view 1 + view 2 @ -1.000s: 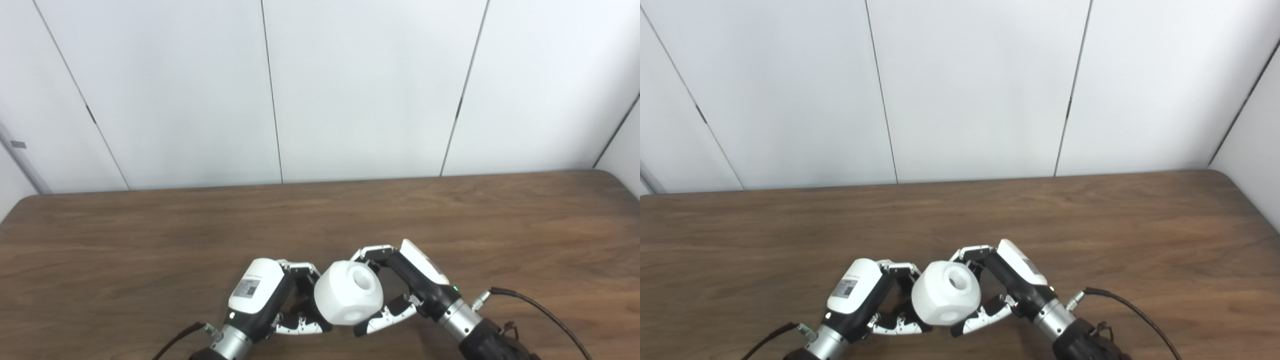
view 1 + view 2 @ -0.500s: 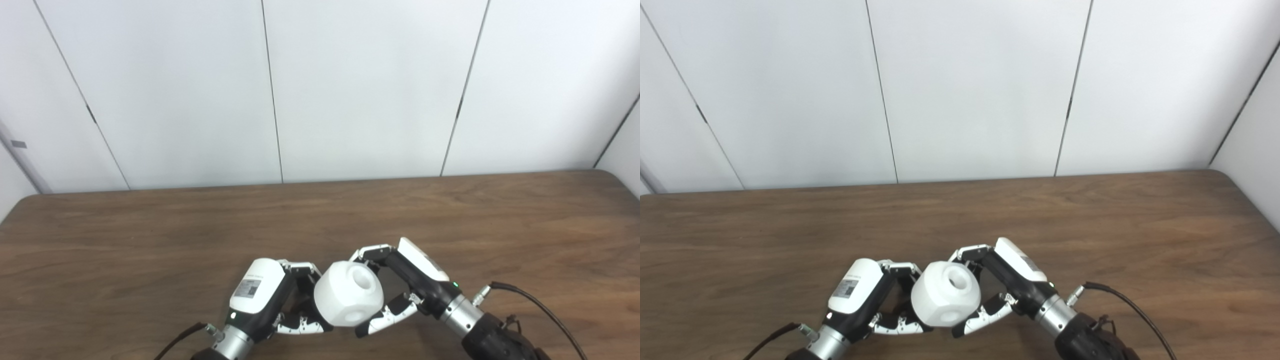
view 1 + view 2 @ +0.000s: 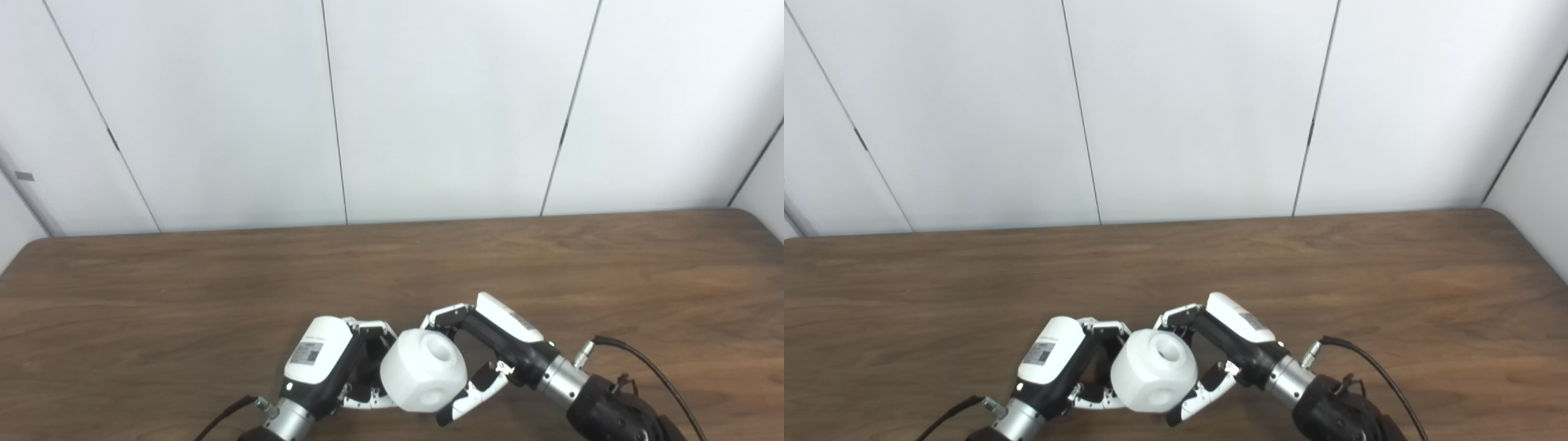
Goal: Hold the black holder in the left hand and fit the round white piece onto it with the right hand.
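White round piece (image 3: 423, 375) sits gripped in the right hand (image 3: 490, 349), pressed against the left hand's (image 3: 331, 364) curled fingers.

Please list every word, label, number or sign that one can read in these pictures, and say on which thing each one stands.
No text can be read.
Label on the back of the left hand: a square code and small print, too small and blurred to read.
Back of the right hand: a grey mark, also too blurred to read.
Round white piece: no writing shows.
Table and wall panels: no writing shows.
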Motion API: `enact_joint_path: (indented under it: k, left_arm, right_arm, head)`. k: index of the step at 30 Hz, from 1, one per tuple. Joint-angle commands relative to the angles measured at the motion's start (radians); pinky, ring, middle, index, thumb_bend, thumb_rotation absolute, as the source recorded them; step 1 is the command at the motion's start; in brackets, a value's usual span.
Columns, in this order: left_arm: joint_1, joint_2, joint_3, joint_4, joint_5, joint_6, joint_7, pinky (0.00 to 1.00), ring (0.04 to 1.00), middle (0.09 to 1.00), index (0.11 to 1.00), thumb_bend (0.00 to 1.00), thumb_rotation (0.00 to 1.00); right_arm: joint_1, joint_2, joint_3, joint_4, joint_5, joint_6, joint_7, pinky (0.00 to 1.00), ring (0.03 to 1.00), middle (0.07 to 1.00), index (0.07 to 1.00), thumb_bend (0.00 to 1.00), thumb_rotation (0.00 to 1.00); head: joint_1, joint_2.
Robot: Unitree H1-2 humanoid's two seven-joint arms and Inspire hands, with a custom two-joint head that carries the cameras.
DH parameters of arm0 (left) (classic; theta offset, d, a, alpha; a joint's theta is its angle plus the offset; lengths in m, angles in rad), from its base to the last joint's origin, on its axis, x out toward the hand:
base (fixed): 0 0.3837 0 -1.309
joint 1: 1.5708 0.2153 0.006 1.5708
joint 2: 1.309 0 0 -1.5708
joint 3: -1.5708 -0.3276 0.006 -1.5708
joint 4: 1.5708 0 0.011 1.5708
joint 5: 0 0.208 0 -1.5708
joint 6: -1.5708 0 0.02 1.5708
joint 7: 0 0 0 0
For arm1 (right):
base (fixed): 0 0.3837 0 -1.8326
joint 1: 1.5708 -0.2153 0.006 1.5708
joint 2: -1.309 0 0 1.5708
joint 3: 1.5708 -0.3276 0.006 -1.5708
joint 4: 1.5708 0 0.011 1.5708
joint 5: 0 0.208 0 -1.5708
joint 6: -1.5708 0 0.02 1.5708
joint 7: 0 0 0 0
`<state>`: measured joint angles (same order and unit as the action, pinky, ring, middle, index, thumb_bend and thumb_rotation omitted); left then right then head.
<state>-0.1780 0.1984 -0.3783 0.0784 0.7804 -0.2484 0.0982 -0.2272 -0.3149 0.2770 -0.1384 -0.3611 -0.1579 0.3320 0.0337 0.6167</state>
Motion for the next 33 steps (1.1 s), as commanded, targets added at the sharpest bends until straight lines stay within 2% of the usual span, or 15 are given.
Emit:
enact_joint_path:
  k: [1,3,4,7,15,18,23,33]
  left_arm:
    - [0.026,-0.027,-0.032,0.019,-0.003,-0.013,-0.002,0.64,0.496,0.465,0.506,0.52,0.0]
    - [0.026,-0.027,-0.032,0.02,-0.004,-0.015,0.001,0.64,0.495,0.465,0.505,0.52,0.0]
    - [0.027,-0.027,-0.033,0.021,-0.003,-0.016,0.004,0.64,0.495,0.466,0.504,0.52,0.0]
    - [0.029,-0.026,-0.036,0.024,0.001,-0.016,0.009,0.64,0.496,0.465,0.505,0.52,0.0]
    - [0.031,-0.026,-0.037,0.026,-0.005,-0.02,0.012,0.63,0.495,0.461,0.508,0.52,0.0]
    - [0.033,-0.026,-0.038,0.025,-0.002,-0.02,0.014,0.63,0.493,0.461,0.508,0.52,0.0]
    - [0.034,-0.026,-0.039,0.035,-0.003,-0.023,0.018,0.63,0.497,0.467,0.503,0.52,0.0]
    - [0.033,-0.028,-0.039,0.039,-0.001,-0.021,0.018,0.63,0.497,0.47,0.5,0.52,0.0]
  right_arm:
    - [-0.031,-0.009,0.003,-0.039,-0.012,-0.001,0.01,0.44,0.523,0.479,0.508,0.53,0.01]
    - [-0.033,-0.012,0.0,-0.051,-0.014,0.004,0.014,0.44,0.53,0.48,0.507,0.53,0.01]
    - [-0.034,-0.013,-0.002,-0.056,-0.013,0.006,0.015,0.45,0.539,0.54,0.499,0.52,0.09]
    - [-0.034,-0.014,-0.01,-0.066,-0.018,0.003,0.012,0.45,0.539,0.576,0.493,0.52,0.13]
    - [-0.035,-0.003,-0.047,-0.094,0.0,-0.013,-0.011,0.36,0.459,0.539,0.491,0.5,0.14]
    - [-0.043,-0.006,-0.06,-0.115,-0.022,-0.02,-0.016,0.33,0.431,0.53,0.491,0.5,0.14]
    - [-0.063,-0.012,-0.074,-0.132,-0.041,-0.024,-0.019,0.33,0.43,0.525,0.49,0.5,0.13]
    - [-0.099,-0.039,-0.088,-0.175,-0.038,-0.013,0.008,0.33,0.43,0.536,0.49,0.5,0.13]
  head:
    - [0.0,0.0]
    - [0.0,-0.003]
    - [-0.002,-0.007]
    - [-0.009,-0.016]
    - [-0.017,-0.018]
    - [-0.017,-0.018]
    - [-0.024,-0.035]
    - [-0.028,-0.038]
